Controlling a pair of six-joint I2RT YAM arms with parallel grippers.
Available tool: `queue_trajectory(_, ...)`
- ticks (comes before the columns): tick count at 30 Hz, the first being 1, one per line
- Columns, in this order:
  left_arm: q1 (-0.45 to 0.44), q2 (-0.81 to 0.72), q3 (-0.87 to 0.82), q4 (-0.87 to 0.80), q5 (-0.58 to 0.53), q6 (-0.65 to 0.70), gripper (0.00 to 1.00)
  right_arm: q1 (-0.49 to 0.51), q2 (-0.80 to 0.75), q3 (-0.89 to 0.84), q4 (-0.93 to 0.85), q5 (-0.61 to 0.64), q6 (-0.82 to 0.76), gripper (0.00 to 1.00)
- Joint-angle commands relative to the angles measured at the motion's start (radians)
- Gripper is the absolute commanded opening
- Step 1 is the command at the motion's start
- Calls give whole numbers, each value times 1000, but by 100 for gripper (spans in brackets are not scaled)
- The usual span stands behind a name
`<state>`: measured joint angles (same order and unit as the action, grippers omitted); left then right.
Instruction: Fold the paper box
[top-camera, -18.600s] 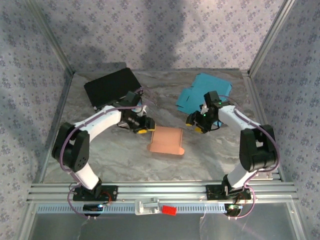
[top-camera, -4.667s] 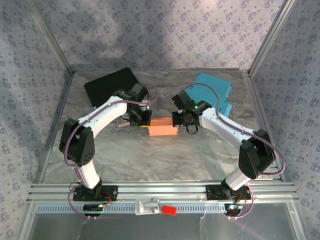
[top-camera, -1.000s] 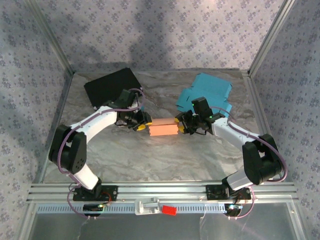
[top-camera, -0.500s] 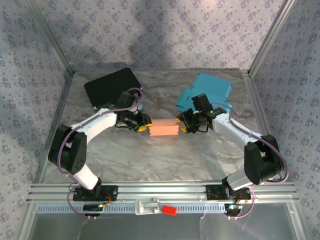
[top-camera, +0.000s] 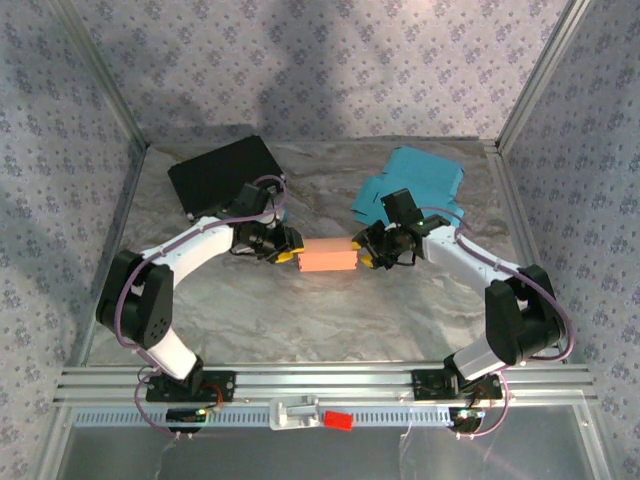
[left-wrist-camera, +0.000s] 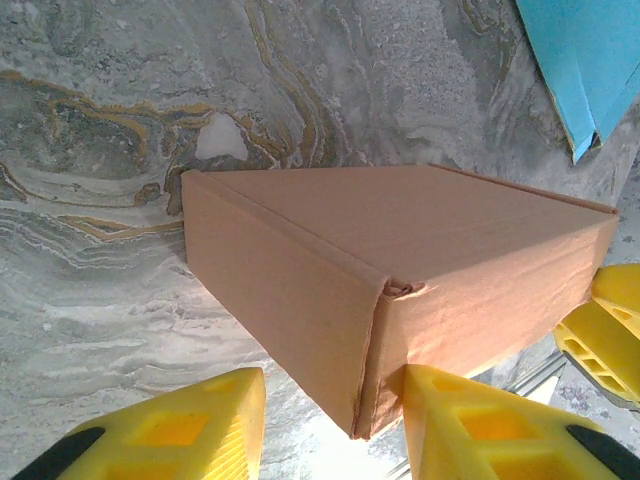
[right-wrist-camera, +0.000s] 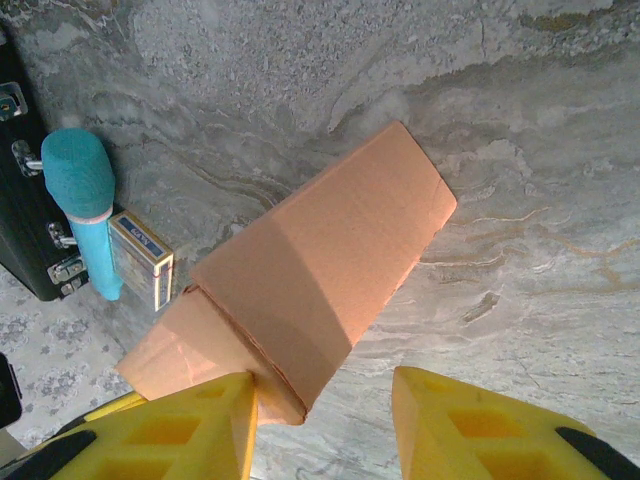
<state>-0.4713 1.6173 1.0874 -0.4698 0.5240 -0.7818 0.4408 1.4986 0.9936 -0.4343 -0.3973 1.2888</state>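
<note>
1. At the near edge a metal rail (top-camera: 320, 385) runs across, with a small red piece (top-camera: 338, 419) on it.
2. Past the rail, the grey marble table (top-camera: 300, 320) is bare and wide. There is lots of room in front of the box.
3. The orange paper box (top-camera: 327, 257) is tipped up on its edge near the middle of the table. Its long side runs across, between the two arms, and it looks like a closed block.
4. The left fingers (left-wrist-camera: 190, 430) are spread around the box's left end. One looks to touch the box's side and the other has a small gap.
5. The right fingers (right-wrist-camera: 480, 420) are spread around the right end. One is at the box's corner and the other is over bare table.
6. Near the box's left end lie a thing with a teal head (right-wrist-camera: 85, 185) and a small packet (right-wrist-camera: 140, 262) with a blue label. Its writing is too small to read.
7. Farther back, a black case (top-camera: 220, 172) with metal clasps sits at the far left. Some blue paper (top-camera: 415, 185) sits at the far right. Both are apart from the box.
8. Metal bars (top-camera: 110, 255) and flowery walls (top-camera: 320, 70) close in the table at the left, right and back.
</note>
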Motion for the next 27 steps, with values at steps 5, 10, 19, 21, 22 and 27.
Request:
queue_trajectory(5,-33,-60,-61,-91,-37,82,37,-15,-143,-48,-60,78,-96,41)
queue_trajectory(10,-113,-120,-143,-105,-59,78,37,-62,-219,-91,-100,82,-155,42)
queue_trajectory(19,-150,-181,-213,-94,-65,7,40,-94,-203,-125,-217,101,-328,45)
queue_trajectory(21,-144,-185,-174,-119,-67,7,42,-80,-178,-117,-228,88,-389,48)
queue_trajectory(22,-137,-192,-152,-130,-67,3,42,-62,-165,-113,-227,80,-424,51)
queue_trajectory(27,-56,-249,-66,-112,-64,-12,43,24,-82,-118,-192,59,-572,57)
